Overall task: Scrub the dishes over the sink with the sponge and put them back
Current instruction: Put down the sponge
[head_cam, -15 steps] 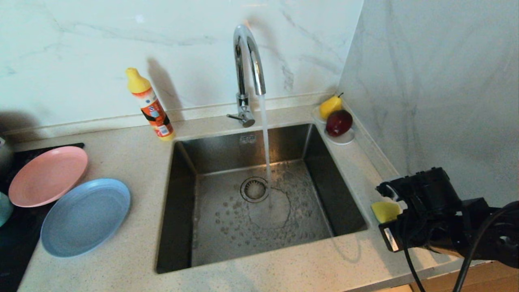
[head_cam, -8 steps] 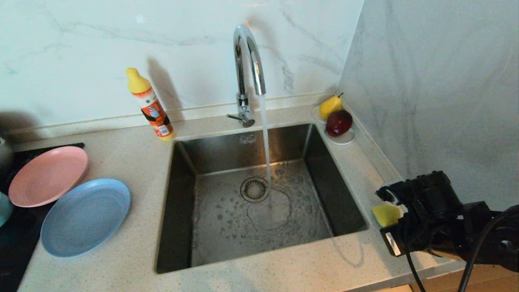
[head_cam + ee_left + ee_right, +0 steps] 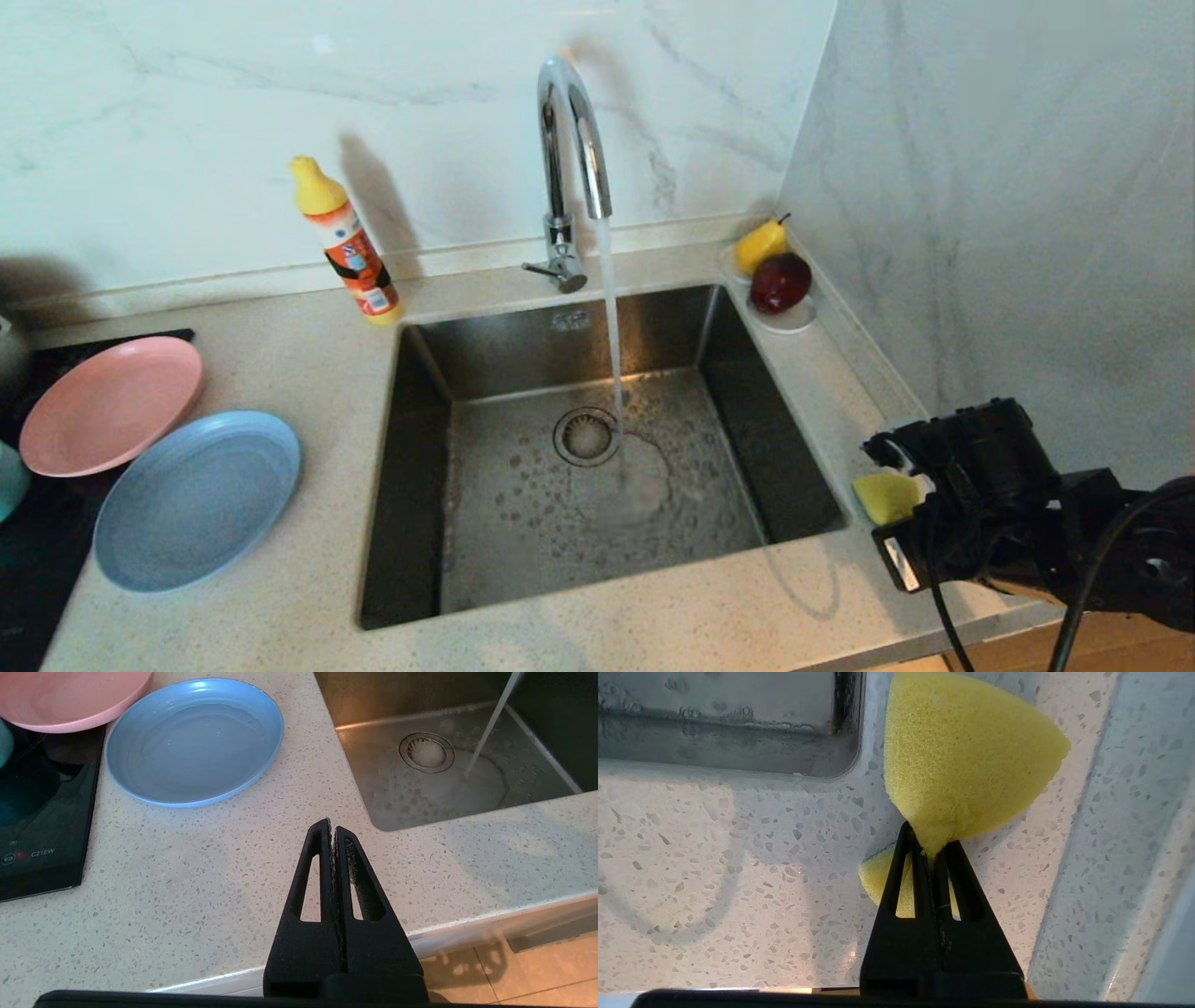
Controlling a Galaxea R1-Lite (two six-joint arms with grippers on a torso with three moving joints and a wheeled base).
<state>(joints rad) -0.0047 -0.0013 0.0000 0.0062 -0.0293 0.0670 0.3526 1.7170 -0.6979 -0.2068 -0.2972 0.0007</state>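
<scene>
Head view: right gripper (image 3: pixel 920 485) at four o'clock, clamped on sponge (image 3: pixel 885 497) over counter right of sink (image 3: pixel 597 448); dishes toward nine o'clock — one pink plate (image 3: pixel 110 403), one blue plate (image 3: pixel 196 499), sliver of teal bowl (image 3: pixel 9 478).

Left wrist view: left gripper (image 3: pixel 332 830) closed, empty — nearer the plates, blue one toward eleven o'clock.

Right wrist view: one sponge pinched, bulging toward twelve.

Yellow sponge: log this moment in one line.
right gripper shut on soft yellow sponge beside square steel sink | left gripper shut, parked | tap running
</scene>
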